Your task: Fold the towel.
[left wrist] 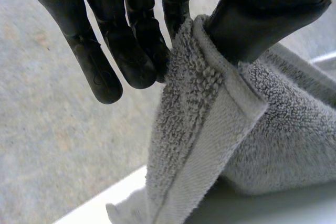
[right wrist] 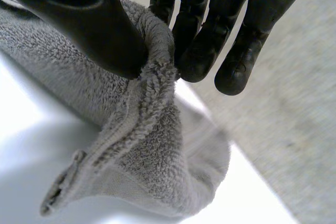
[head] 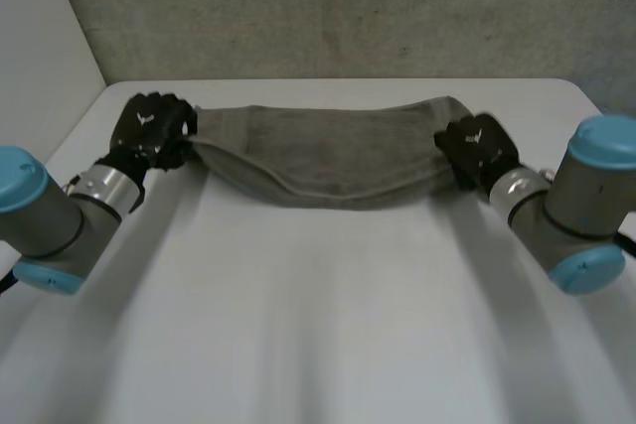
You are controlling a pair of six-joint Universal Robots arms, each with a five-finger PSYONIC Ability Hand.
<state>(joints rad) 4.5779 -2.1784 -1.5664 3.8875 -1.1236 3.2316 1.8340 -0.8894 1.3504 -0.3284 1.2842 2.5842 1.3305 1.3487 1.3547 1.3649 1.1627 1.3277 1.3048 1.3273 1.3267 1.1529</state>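
between the two hands the towel (head: 333,161) hangs stretched, long axis running hand to hand. left hand (head: 149,129) pinches one end, right hand (head: 479,148) the other, thumb against fingers.

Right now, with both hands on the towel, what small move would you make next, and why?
Probably lower both hands together to lay the towel flat on the table. The left hand and right hand each pinch one end between thumb and fingers, and the towel sags between them, its middle drooping toward the table.
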